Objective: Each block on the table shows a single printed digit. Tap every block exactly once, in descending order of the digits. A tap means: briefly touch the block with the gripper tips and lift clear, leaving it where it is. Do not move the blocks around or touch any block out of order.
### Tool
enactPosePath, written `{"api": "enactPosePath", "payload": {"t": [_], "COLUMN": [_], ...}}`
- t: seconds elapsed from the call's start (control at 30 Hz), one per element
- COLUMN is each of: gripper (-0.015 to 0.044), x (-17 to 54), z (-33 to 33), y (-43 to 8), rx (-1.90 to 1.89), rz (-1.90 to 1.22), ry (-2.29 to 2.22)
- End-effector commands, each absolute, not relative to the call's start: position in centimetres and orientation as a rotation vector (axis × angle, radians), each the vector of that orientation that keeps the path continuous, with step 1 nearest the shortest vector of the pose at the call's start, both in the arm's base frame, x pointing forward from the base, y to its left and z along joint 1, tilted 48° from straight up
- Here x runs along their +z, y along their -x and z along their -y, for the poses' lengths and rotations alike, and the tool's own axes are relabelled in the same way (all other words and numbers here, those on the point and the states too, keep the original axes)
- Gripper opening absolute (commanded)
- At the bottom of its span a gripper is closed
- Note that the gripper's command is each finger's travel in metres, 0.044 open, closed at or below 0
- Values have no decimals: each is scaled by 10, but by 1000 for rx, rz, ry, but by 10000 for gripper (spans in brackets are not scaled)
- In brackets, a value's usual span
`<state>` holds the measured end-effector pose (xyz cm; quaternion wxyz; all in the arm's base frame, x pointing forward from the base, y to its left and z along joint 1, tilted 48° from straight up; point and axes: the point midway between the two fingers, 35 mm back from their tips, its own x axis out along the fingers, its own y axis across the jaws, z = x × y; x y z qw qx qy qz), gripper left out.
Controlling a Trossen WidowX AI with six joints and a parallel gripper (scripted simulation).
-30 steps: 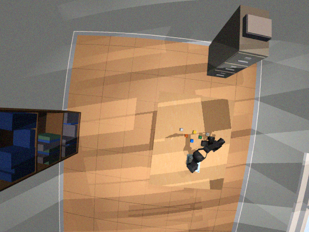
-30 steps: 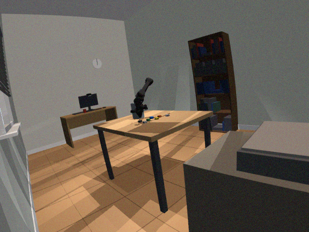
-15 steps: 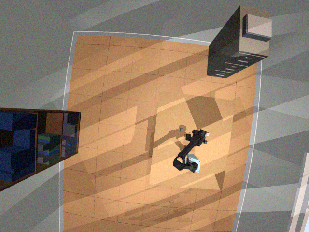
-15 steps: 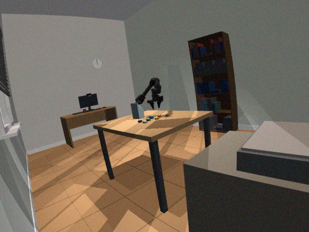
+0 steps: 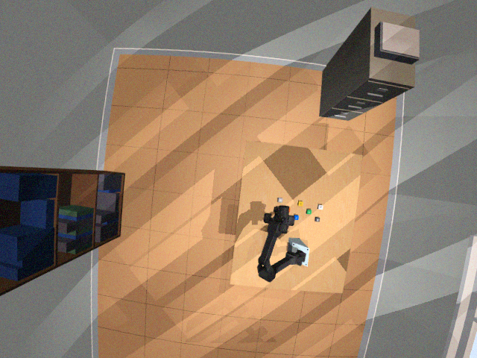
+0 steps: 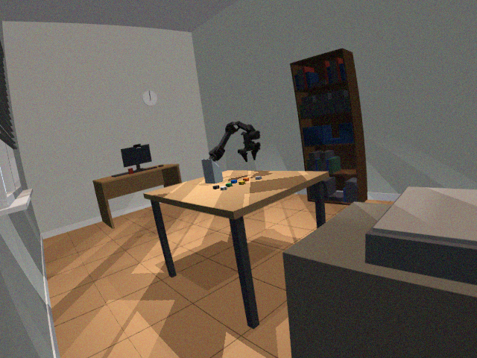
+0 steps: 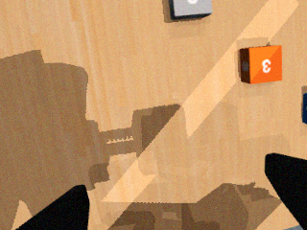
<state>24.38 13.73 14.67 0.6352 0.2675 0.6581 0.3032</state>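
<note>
My gripper (image 6: 250, 159) (image 7: 178, 179) is wide open and empty, high above the table. An orange block (image 6: 246, 179) (image 7: 265, 64) showing 3 lies ahead and right of the fingers in the wrist view. A grey block (image 5: 279, 200) (image 6: 258, 177) (image 7: 192, 7) is cut by that view's top edge, its digit only partly visible. A blue block (image 5: 296, 217) (image 6: 233, 181) (image 7: 305, 108) just enters at the right. A yellow block (image 5: 300, 203) (image 6: 241, 182), green block (image 5: 308, 211) (image 6: 229, 185), white block (image 5: 320, 206) (image 6: 223, 188) and black block (image 5: 317, 218) (image 6: 215, 187) lie apart; their digits are unreadable here.
The arm's pale base mount (image 5: 307, 259) (image 6: 211, 171) stands on the table (image 5: 327, 269) (image 6: 285, 180) behind the blocks. A cabinet (image 5: 346, 73) and a bookshelf (image 5: 122, 203) (image 6: 356, 115) stand away from the table. The arm's shadow falls across the tabletop.
</note>
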Motion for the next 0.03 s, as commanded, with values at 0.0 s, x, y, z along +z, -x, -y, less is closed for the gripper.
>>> {"api": "enactPosePath", "payload": {"t": [0.0], "gripper": [400], "x": [151], "z": [-140], "y": [-238], "rx": [694], "rz": [-1513], "ry": [-621]}}
